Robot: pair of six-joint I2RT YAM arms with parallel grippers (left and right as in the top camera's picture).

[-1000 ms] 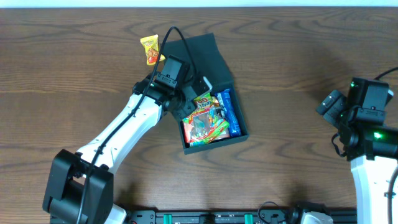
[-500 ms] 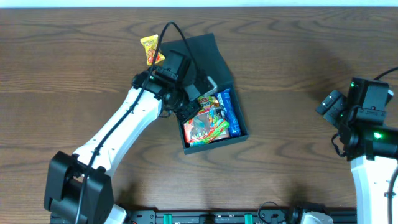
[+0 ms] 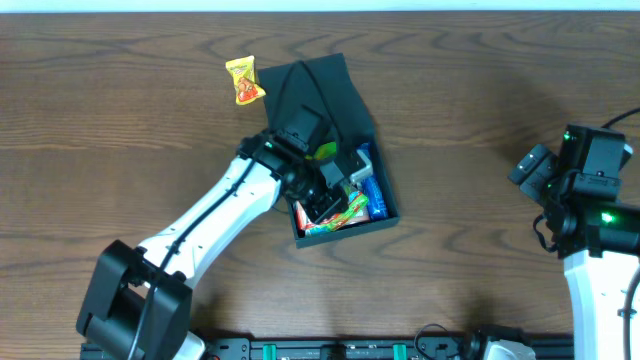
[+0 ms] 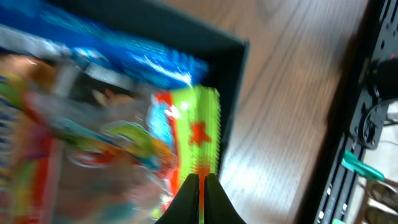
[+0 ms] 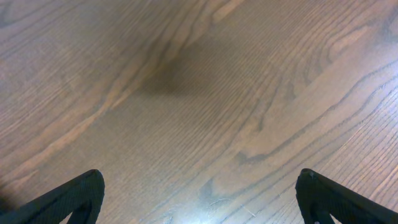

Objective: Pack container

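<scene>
Container (image 3: 348,229) sits about at table centre, lid back, snack packets (image 3: 340,205) inside. I have the left gripper (image 3: 335,183) among them, jaws closed on nothing, apparently to press them flat; its view is blurred. Right gripper (image 3: 530,170) waits at 3 o'clock, jaws wide. Yellow packet (image 3: 242,80) lies outside at 11 o'clock.

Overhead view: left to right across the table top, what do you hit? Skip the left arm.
yellow packet → container → right arm
</scene>
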